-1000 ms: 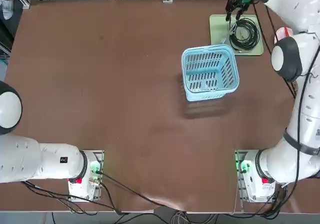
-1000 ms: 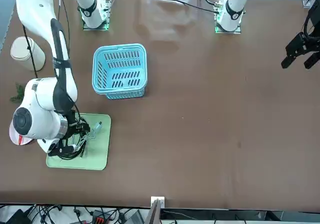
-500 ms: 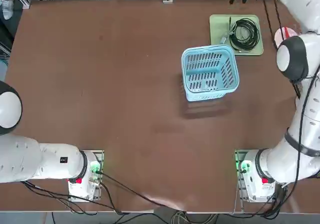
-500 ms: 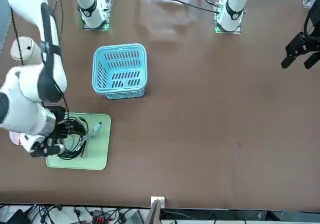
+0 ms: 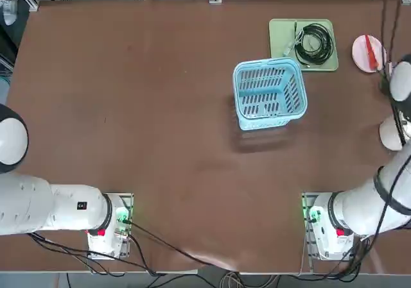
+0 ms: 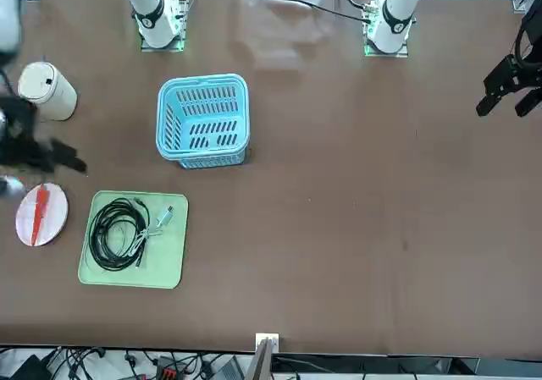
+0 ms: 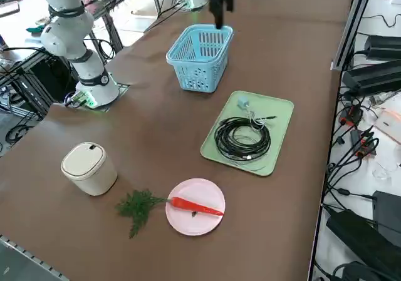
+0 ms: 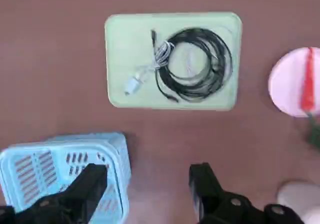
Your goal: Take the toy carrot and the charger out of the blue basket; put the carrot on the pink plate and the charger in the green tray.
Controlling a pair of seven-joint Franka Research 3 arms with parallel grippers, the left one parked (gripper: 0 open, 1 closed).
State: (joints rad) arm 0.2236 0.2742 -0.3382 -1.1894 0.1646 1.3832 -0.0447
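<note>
From my side camera I see the carrot's [image 7: 195,208] leafy tuft spilling off the pink plate [image 7: 188,223] onto the table; overhead shows only its red stick. My wrist camera has the right gripper [image 8: 147,184] high up, jaws wide and empty. The charger [image 8: 134,84] lies in the green tray [image 8: 120,54] beside a black cable [image 8: 197,64], well beyond the fingertips. The blue basket [image 8: 60,169] sits under one finger.
</note>
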